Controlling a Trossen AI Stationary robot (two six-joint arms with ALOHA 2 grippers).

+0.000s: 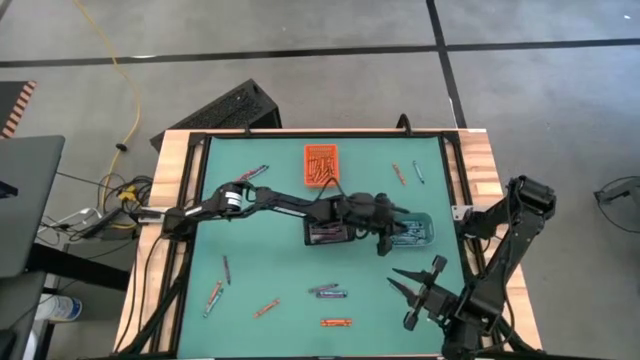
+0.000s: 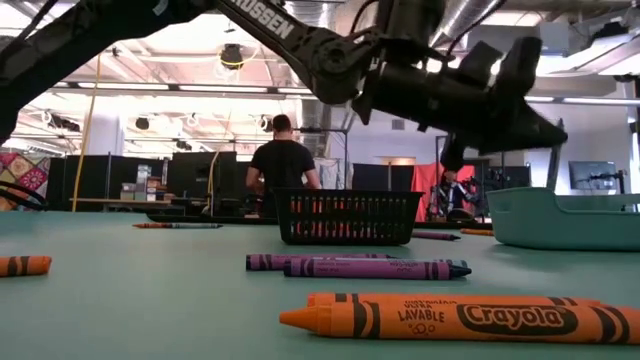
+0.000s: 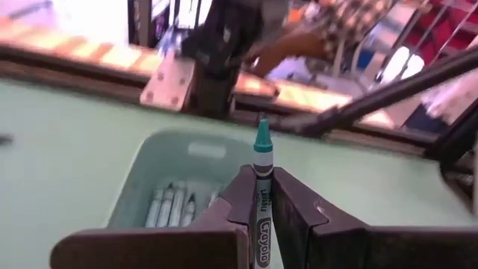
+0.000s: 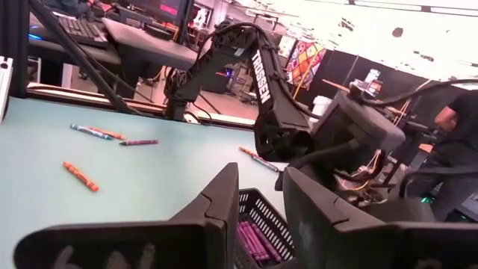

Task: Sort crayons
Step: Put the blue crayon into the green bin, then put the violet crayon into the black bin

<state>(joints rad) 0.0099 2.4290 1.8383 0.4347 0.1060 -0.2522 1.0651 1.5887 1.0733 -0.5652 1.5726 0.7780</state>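
- One teal paper-wrapped crayon (image 3: 261,187) is clamped upright between the fingers of the left gripper (image 1: 385,243), which is held above the pale teal plastic bin (image 1: 432,232) on the green surface (image 1: 280,270).
- Several crayons are already seen lying inside that bin in the left wrist view.
- More crayons are left scattered on the surface: an orange one (image 1: 336,322), a purple pair (image 1: 328,292) and others toward the left edge and far right corner.
- The orange bin (image 1: 321,164) and the black mesh basket (image 1: 327,233) are also set on the surface.
- The right gripper (image 1: 418,290) is parked near the front right, its fingers apart and nothing held.
- A miss is judged possible: released from this height while upright, the crayon could strike the rim and roll out.
- A stray drop into the adjacent black basket could also be caused by poor centring.
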